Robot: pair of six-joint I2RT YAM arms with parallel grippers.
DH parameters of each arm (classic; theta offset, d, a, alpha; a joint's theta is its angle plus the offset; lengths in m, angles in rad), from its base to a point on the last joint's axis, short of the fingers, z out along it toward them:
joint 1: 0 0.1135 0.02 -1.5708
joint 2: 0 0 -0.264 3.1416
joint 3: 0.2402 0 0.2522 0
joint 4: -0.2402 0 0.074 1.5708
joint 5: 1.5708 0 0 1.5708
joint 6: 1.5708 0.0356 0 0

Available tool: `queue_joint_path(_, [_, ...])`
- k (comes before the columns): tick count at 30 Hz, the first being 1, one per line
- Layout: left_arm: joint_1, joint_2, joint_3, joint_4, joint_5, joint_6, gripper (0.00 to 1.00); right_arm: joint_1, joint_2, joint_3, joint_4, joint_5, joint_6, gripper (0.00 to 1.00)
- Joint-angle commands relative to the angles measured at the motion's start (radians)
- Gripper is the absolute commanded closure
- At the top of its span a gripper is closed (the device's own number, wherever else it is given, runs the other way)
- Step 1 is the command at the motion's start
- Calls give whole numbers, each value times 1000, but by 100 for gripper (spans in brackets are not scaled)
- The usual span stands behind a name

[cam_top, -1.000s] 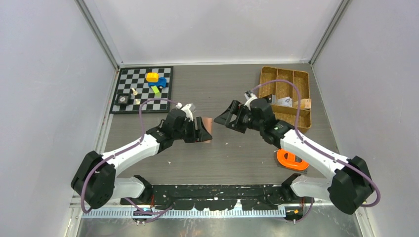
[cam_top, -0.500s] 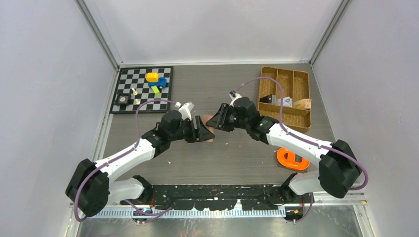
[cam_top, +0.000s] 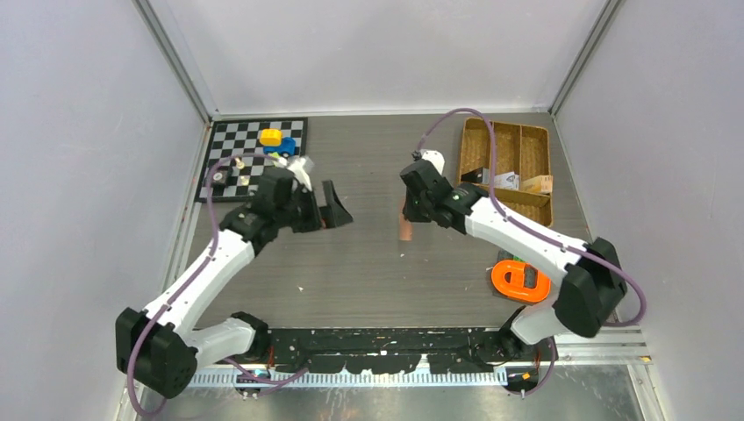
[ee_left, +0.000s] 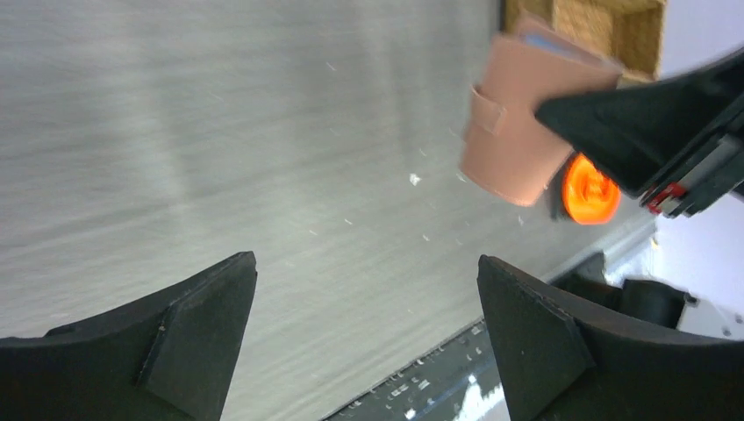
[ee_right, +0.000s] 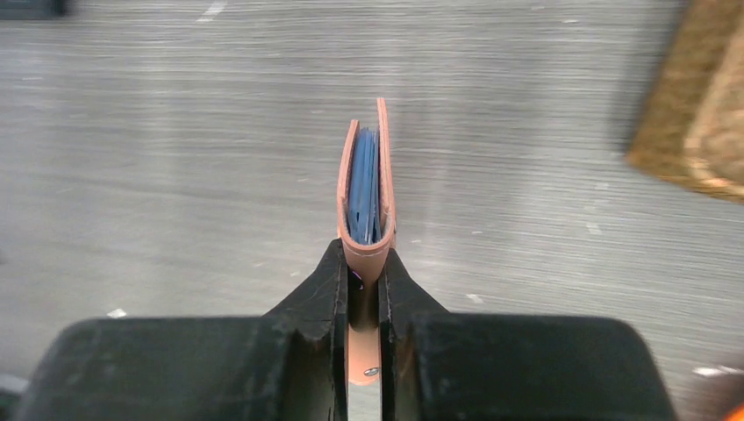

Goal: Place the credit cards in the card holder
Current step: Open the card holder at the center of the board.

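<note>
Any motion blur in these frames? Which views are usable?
Top external: sharp, evenly lit. Left wrist: table streaked by motion blur, left fingers crisp. Right wrist: table and wicker tray smeared; card holder and right fingers clamping it sharp.

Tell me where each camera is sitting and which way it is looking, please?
Top external: sits high behind the arms, looking down on the grey table; both arms show, left gripper open, right gripper holding the salmon-pink leather-like wallet.
Left wrist: rides the left arm, looking across the table; its own two black fingers show, spread apart.
Right wrist: rides the right arm, looking along its shut fingers at the wallet's edge.
Shared: both wrist views show the wallet and the woven wicker tray.
</note>
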Motion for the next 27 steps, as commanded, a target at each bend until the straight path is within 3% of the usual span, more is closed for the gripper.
queue_joint_path(1, [166, -28, 161, -264, 16, 219, 0, 19, 138, 130, -262, 235, -102, 100])
queue_joint_path(4, [229, -25, 208, -292, -37, 282, 0, 45, 274, 208, -377, 293, -82, 99])
queue_joint_path(9, [236, -27, 179, -227, -136, 310, 0, 132, 476, 349, -487, 373, -12, 98])
queue_joint_path(11, [237, -20, 164, -220, -152, 315, 0, 150, 514, 389, -468, 284, -8, 83])
queue_joint_path(13, [237, -18, 158, -233, -155, 316, 0, 162, 508, 405, -414, 190, -7, 54])
queue_joint_path(14, [236, -19, 151, -233, -154, 314, 0, 163, 492, 404, -399, 151, -6, 47])
queue_joint_path(18, [237, -38, 107, -205, -141, 279, 0, 158, 404, 386, -373, 120, -12, 31])
queue_joint_path(21, [237, -40, 92, -206, -125, 254, 2, 107, 335, 315, -346, 92, -20, 30])
queue_joint_path(27, [205, -50, -32, -75, -1, 101, 15, -46, 211, 57, -135, -179, -67, 35])
